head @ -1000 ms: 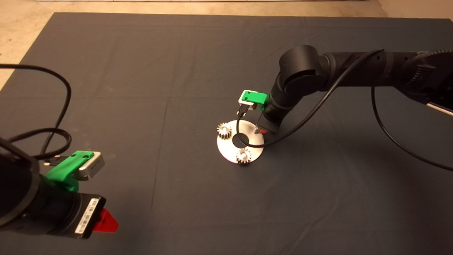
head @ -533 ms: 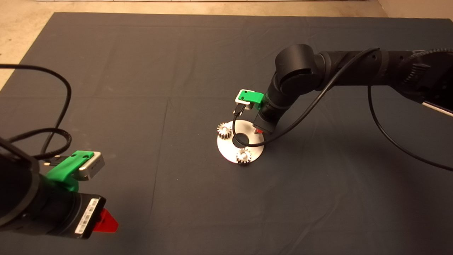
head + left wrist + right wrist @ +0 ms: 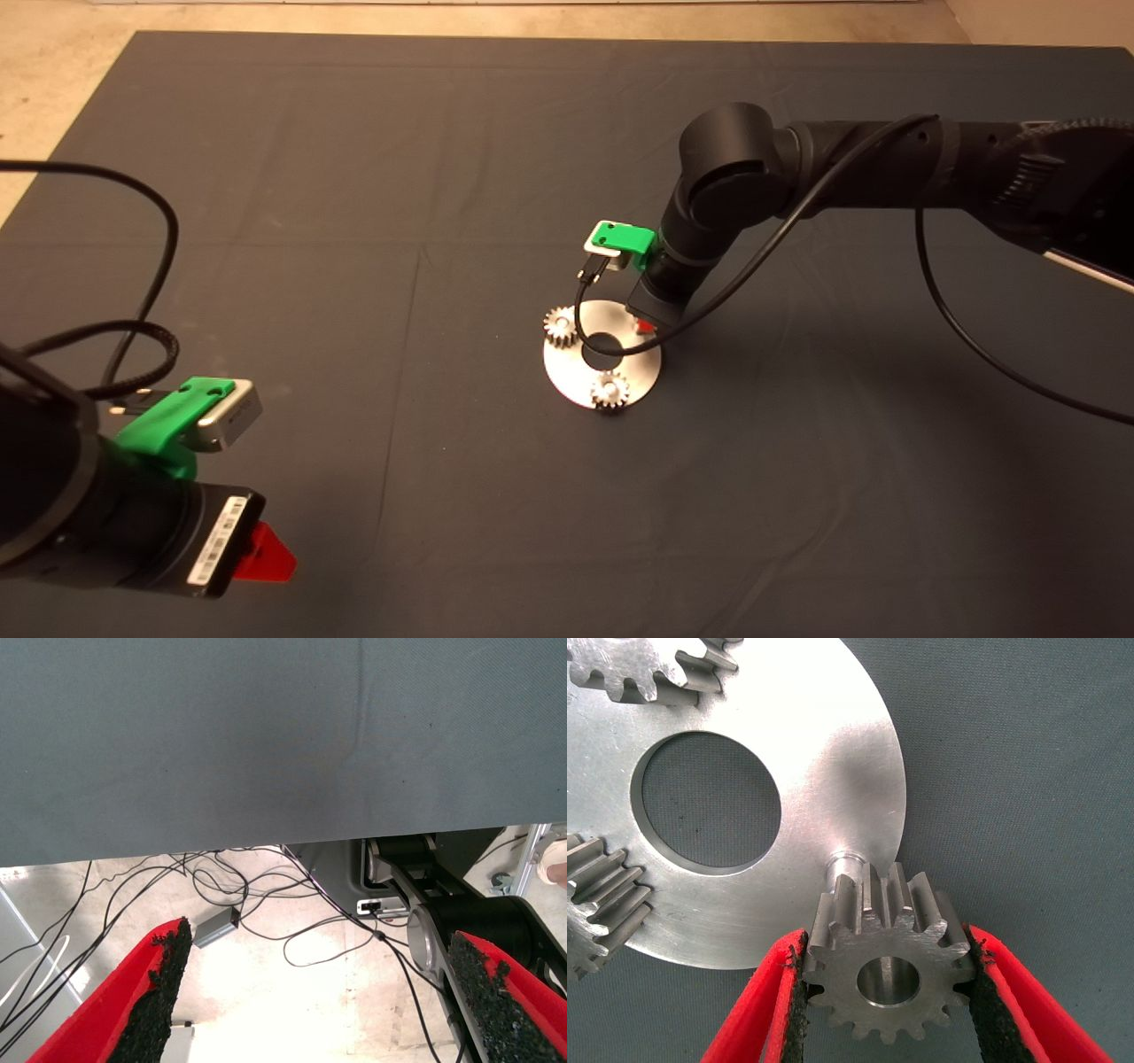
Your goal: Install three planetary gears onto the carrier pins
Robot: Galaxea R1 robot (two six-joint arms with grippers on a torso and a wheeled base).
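Progress: two of the three planetary gears are seated. In the head view one seated gear [image 3: 562, 326] sits on the disc's side toward the left edge of the tabletop, and a second seated gear [image 3: 609, 390] on the side toward the near edge. Both rest on the silver disc [image 3: 571, 372], which lies near the middle of the dark mat [image 3: 354, 266].

Outstanding: the third gear [image 3: 886, 964]. The right gripper [image 3: 886, 992] has it clamped between its two red fingers, the black pads pressing on opposite teeth, bore open and unobstructed. The right wrist view shows the last free carrier pin [image 3: 844, 859] standing at the disc's rim, just beside the held gear and not yet inside its bore. Whether gear and pin touch cannot be told.

In the head view the right gripper [image 3: 645, 326] stands over the disc's side toward the right edge.

The left gripper [image 3: 328, 992] is parked at the near left corner, fingers spread wide and empty, its camera seeing cables on the floor beyond the mat.

Judgement: roughly two thirds complete; the remaining step is aligning bore over pin and lowering.
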